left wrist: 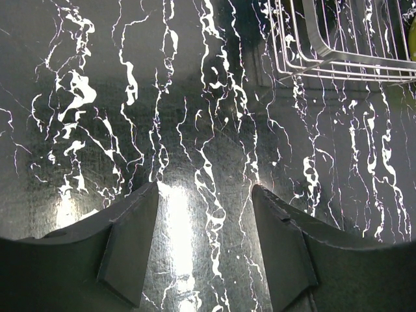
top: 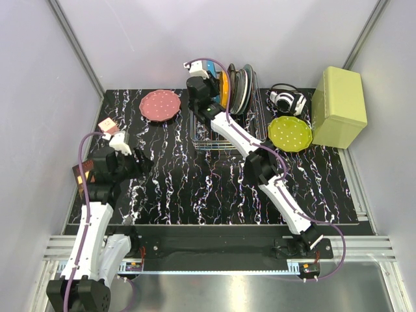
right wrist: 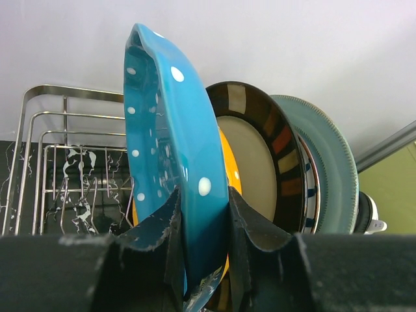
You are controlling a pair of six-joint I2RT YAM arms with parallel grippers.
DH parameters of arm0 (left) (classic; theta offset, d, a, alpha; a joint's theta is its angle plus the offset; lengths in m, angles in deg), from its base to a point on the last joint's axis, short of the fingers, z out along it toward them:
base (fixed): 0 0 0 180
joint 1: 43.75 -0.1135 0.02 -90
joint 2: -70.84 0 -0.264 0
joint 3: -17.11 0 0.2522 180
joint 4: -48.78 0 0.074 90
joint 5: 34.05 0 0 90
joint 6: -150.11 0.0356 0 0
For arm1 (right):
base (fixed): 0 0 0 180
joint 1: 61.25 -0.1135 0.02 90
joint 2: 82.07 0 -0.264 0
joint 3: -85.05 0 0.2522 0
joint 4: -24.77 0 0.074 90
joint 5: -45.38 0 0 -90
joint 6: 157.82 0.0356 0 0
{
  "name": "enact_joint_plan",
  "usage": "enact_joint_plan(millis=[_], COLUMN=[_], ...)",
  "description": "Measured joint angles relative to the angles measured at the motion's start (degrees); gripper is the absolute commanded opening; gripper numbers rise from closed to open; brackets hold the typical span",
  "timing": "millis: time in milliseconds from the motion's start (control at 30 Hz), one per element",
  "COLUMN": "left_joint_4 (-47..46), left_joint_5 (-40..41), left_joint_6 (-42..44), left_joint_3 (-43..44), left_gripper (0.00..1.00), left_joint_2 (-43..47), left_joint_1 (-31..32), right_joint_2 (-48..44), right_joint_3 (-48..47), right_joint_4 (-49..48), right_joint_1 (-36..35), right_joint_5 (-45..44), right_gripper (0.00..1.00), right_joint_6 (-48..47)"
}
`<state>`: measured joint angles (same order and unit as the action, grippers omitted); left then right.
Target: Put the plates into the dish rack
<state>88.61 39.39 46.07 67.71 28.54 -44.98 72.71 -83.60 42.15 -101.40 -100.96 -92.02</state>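
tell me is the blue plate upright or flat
Upright, on edge: the blue plate stands vertical, pinched in the right hand, at the rack.

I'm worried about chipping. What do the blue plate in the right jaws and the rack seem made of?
Blue plate: glossy plastic or glazed ceramic, I cannot tell which; the surface is smooth and shiny, with soft highlights and white dots.
Rack: bare polished metal wire, likely steel; its rods are thin and silver, with bright glints.

Upright blue plate (right wrist: 169,143) pinched in right gripper (right wrist: 203,198), orange plate (right wrist: 229,170) just behind, dish rack (right wrist: 45,86) at left
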Motion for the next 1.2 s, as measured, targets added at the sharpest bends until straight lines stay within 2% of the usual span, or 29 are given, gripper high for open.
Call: enact_joint_plan(millis=[100,133,300,367,400,500,600,667,733,900,1200], left_joint_4=[-0.1,-0.1,1.0,2.0,2.6,4.0,4.0,4.0,3.8,1.4,-9.7], left_joint_5=[0.0,0.0,1.7,2.7,3.4,4.4,5.5,5.9,6.3,9.0,11.3], left_joint_6=[-0.3,-0.5,-0.7,0.1,0.6,2.1,3.1,3.3,3.8,6.5,12.3], left_joint_3=[0.0,0.0,0.2,0.9,1.5,3.8,5.7,6.3,6.5,8.6,24.7], left_gripper=[0.74,0.99,0.99,0.99,0.99,0.99,0.99,0.99,0.99,0.99,0.99], left_joint_2=[-0.2,-0.2,-1.3,-2.5,-3.2,-4.5,-5.3,-5.7,-6.2,-10.4,-29.8], left_joint_1=[-0.1,-0.2,-0.2,-0.2,-0.2,-0.2,-0.2,-0.2,-0.2,-0.2,-0.2], right_joint_2=[0.0,0.1,1.3,2.1,2.6,3.4,3.4,3.3,3.0,-0.2,-9.3], right_joint_3=[0.0,0.0,0.3,0.5,0.7,1.5,2.6,3.8,5.3,10.8,14.2], right_joint_4=[0.0,0.0,-1.0,-0.9,-0.9,-1.8,-3.9,-5.8,-7.8,-14.2,-23.8], right_joint_1=[0.0,0.0,0.0,0.0,0.0,-0.2,-0.2,-0.3,-0.4,-0.6,-3.6], right_joint_5=[-0.1,-0.1,-0.2,0.0,0.1,-0.2,-0.9,-1.3,-1.5,-3.0,-5.7], right_gripper=[0.00,0.00,0.01,0.07,0.14,0.17,0.26,0.43,0.54,0.61,0.66], right_joint_6=[0.2,0.3,1.2,1.5,1.7,2.2,2.1,1.6,0.3,-6.7,-17.9])
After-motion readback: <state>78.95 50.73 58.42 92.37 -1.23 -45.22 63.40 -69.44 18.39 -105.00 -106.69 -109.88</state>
